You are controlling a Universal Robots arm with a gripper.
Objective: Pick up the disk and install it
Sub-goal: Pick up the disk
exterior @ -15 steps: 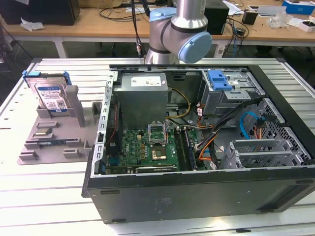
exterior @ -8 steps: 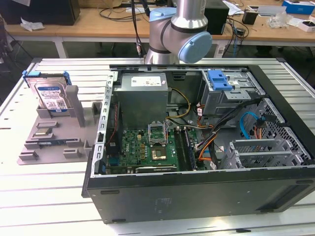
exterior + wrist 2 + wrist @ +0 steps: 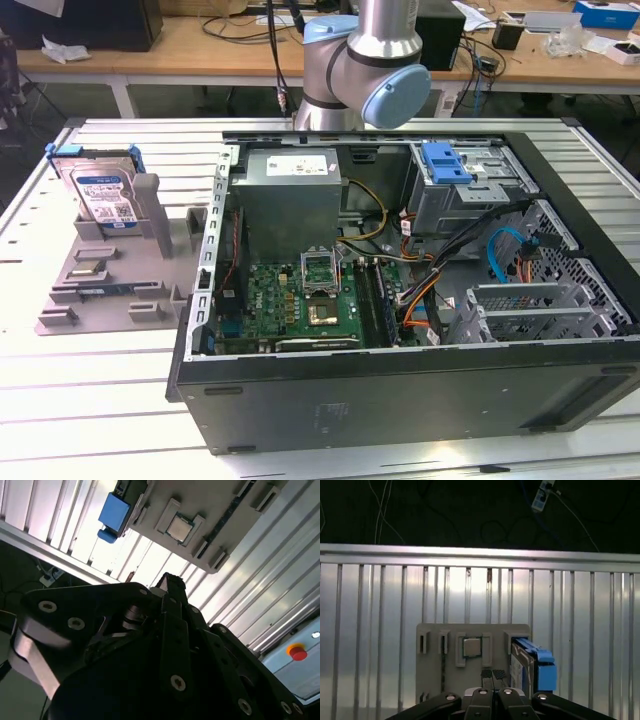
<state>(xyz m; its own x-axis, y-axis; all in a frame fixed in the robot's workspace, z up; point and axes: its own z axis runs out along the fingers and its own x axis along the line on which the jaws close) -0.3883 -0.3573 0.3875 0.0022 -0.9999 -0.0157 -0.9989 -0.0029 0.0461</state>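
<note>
Now we are seeing the disk [image 3: 103, 195] standing on edge in the stand [image 3: 431, 675], our gripper [image 3: 492, 675] apparently pinched together, holding nothing.

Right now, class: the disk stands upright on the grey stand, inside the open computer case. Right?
No. The disk stands upright on the grey stand, but the stand sits outside the computer case, on the table at the exterior view's left.
</note>
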